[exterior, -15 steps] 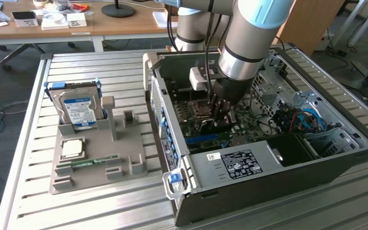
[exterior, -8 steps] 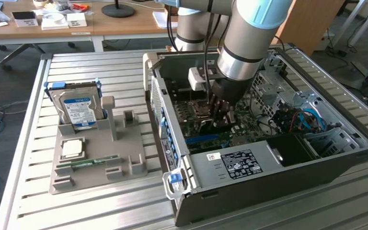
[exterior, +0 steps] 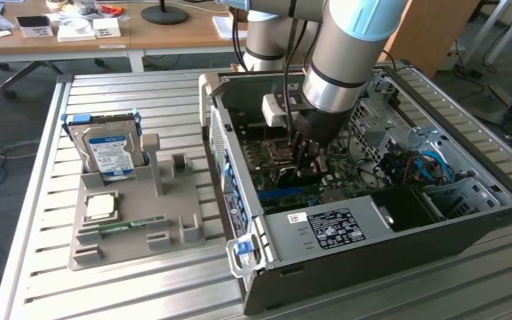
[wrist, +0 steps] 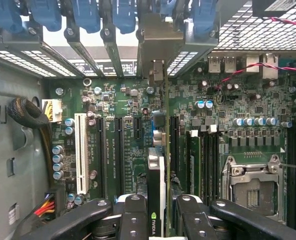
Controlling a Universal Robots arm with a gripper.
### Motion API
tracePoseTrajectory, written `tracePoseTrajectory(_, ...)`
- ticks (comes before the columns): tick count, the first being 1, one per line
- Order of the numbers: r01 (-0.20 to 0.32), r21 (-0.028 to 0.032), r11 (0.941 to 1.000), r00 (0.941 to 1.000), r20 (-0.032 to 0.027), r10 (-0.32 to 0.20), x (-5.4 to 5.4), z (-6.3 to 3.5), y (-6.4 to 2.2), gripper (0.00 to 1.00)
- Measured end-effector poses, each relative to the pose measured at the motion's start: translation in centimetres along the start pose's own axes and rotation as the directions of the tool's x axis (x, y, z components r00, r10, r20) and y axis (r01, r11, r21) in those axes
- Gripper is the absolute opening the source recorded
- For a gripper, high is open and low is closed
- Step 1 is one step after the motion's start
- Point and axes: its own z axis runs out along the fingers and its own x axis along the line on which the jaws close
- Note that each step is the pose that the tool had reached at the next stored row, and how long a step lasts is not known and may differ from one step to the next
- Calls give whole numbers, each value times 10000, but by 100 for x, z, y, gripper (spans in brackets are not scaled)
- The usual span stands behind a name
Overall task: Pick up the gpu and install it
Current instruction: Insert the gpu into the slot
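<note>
- My gripper (wrist: 159,220) is clamped on the gpu (wrist: 157,170), one black finger (wrist: 133,215) pressed against each flat face of the card.
- I hold the gpu on edge, its thin green board running straight away from my wrist camera toward the rear of the case, directly above the motherboard (wrist: 133,150).
- The card's far end, with its metal bracket (wrist: 157,75), reaches up to the row of rear expansion openings with blue clips (wrist: 88,15).
- Beside the card on one side lie the long black expansion slots (wrist: 119,150) and a white slot (wrist: 80,150); on the other side lies the empty CPU socket (wrist: 253,185) in its metal frame.
- In the exterior view my arm (exterior: 349,60) reaches down into the open computer case (exterior: 345,267), which lies on its side on the slatted metal table (exterior: 149,293).
- Well apart from the case, toward the exterior view's left, a grey parts holder (exterior: 131,233) carries an upright blue-labelled hard drive (exterior: 109,153) and a RAM stick (exterior: 123,225) lying flat.
- Beyond the table stands a wooden desk (exterior: 158,37) with small boxes on it.
</note>
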Motion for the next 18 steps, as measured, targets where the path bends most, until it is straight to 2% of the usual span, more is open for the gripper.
tracePoseTrajectory(18, 18, 1, 10000, 10000, 2, -18, 5, 3, 3, 27)
